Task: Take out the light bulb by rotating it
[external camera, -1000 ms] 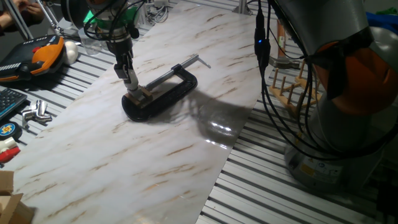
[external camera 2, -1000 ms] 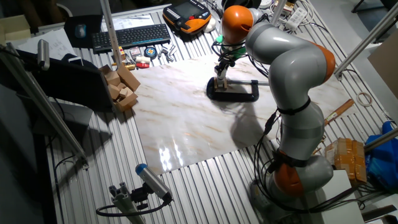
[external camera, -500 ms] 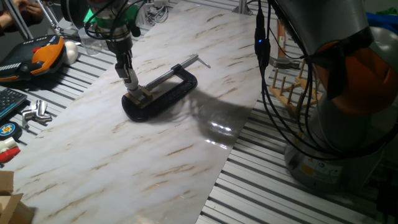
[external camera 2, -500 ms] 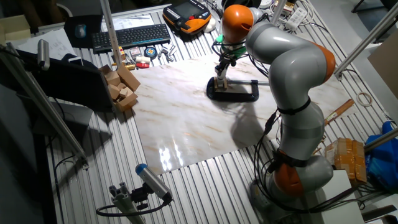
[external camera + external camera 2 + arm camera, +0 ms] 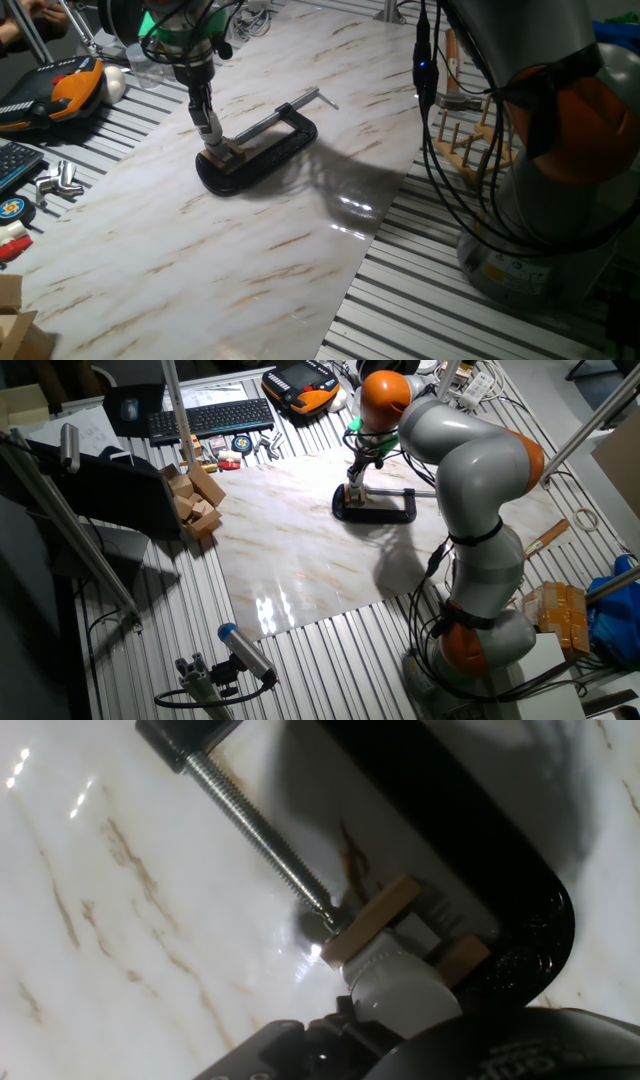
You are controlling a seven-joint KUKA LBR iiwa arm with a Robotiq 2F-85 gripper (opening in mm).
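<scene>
1. Your light bulb [image 5: 400, 982] sits low and centre-right in the hand view, a frosted white dome seated in the wooden socket block [image 5: 372, 921], which is pinched in the black C-clamp [image 5: 262, 150].
2. The tool [image 5: 211, 137] stands upright over the block at the upper left of one fixed view. Its tips meet the bulb, and the fingers are part shut, clenched on the bulb.
3. The clamp's threaded screw [image 5: 260, 835] runs from the upper left of the hand view down to the block and presses on it. The block should hold steady while you turn the bulb.
4. Against the frames from a second and half a second ago, the tool, block and clamp lie in the same place on the marble desk [image 5: 250, 240]. Only the wrist housing and its cables, at the top left of one fixed view, look slightly turned.
5. That small turn suggests a rotation about the bulb's axis is in hand. The bulb shows no lift from the block, so judge the unscrewing as unfinished.
6. Further out, the orange-and-black pendant [image 5: 65, 88] lies at the left edge, well apart from the work.
</scene>
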